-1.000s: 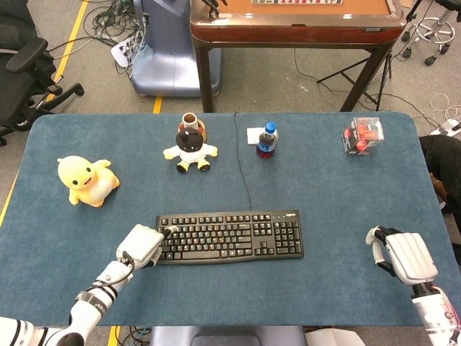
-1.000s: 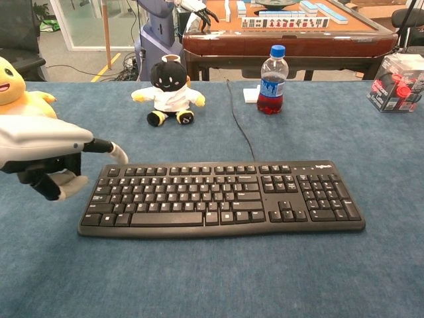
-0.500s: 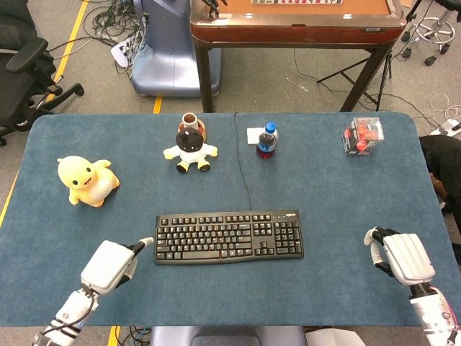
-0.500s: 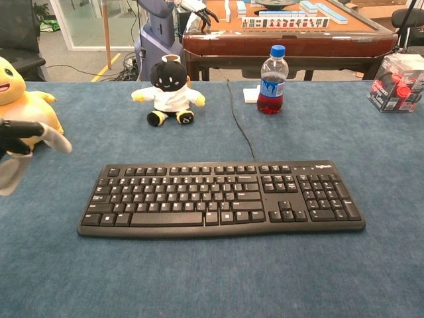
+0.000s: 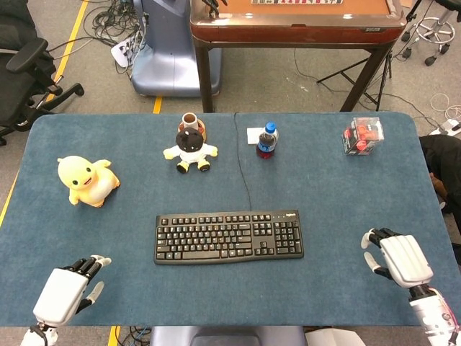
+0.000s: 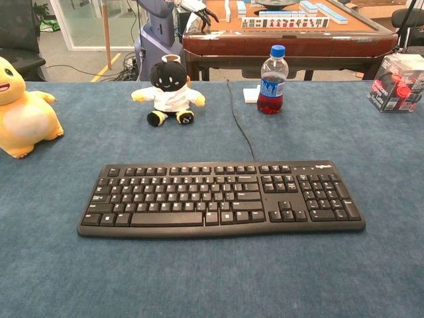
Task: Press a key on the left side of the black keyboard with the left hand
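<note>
The black keyboard (image 5: 228, 236) (image 6: 220, 198) lies flat in the middle of the blue table, its cable running to the far edge. My left hand (image 5: 65, 292) hovers near the table's front left corner, well clear of the keyboard, fingers spread and holding nothing. At the front right, my right hand (image 5: 400, 259) holds nothing, fingers apart. Neither hand shows in the chest view.
A yellow duck toy (image 5: 86, 180) (image 6: 21, 112) sits at the left. A black-and-white plush (image 5: 190, 148) (image 6: 168, 89), a red-drink bottle (image 5: 266, 140) (image 6: 271, 71) and a clear box (image 5: 362, 135) stand along the back. A brown table (image 5: 295, 21) stands beyond.
My left hand has pulled back from the keyboard's left end toward the front left corner, opened its fingers, and left the chest view. The right hand barely moved.
</note>
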